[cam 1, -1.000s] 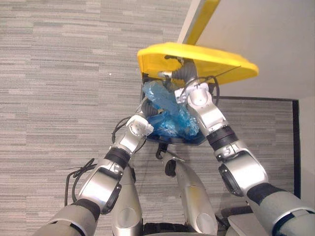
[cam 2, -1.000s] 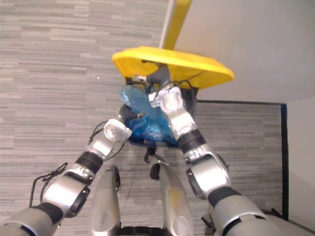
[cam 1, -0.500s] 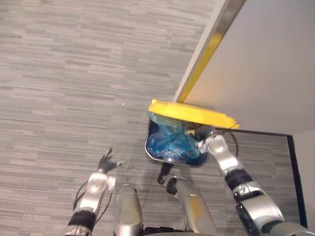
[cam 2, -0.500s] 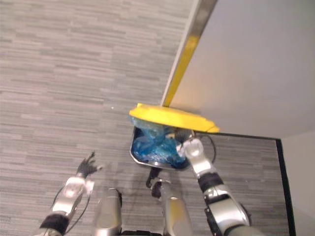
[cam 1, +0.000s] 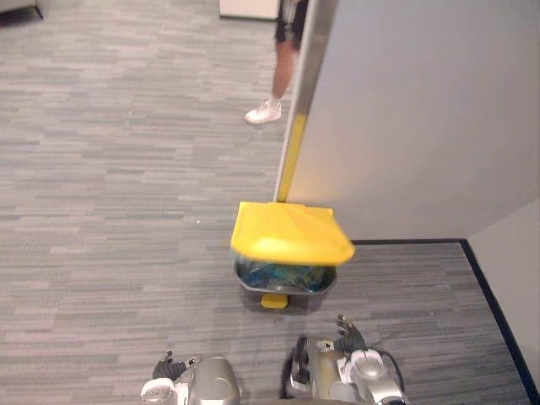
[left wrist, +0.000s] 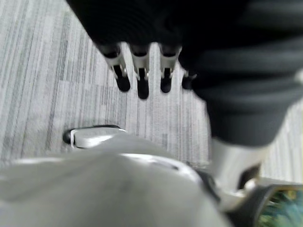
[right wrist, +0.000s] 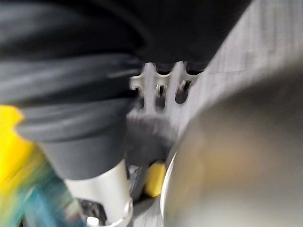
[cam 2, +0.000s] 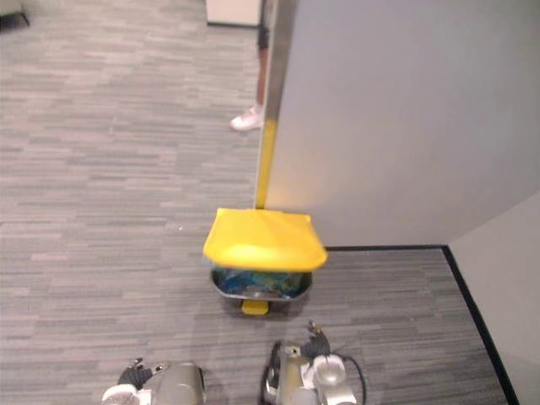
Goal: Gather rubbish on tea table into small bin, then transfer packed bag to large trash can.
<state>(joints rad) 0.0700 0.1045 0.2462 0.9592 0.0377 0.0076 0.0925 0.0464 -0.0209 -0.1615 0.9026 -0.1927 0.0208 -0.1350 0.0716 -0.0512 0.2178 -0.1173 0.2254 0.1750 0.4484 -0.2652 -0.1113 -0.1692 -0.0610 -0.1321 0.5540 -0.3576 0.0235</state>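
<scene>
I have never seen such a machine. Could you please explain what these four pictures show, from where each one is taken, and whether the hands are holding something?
This is a humanoid robot with two arms that end in hands. Two pictures come from the camera on its head, looking down at the carpet floor. A trash can stands there beside a grey wall. Its yellow lid is partly raised, and a blue bag shows inside. A yellow pedal sits at its foot. Farther off is a person's leg with a white shoe. The other two pictures come from cameras on the wrists. The left hand hangs over the carpet, its fingers straight, holding nothing. The right hand is low, near the can; it is open.
</scene>
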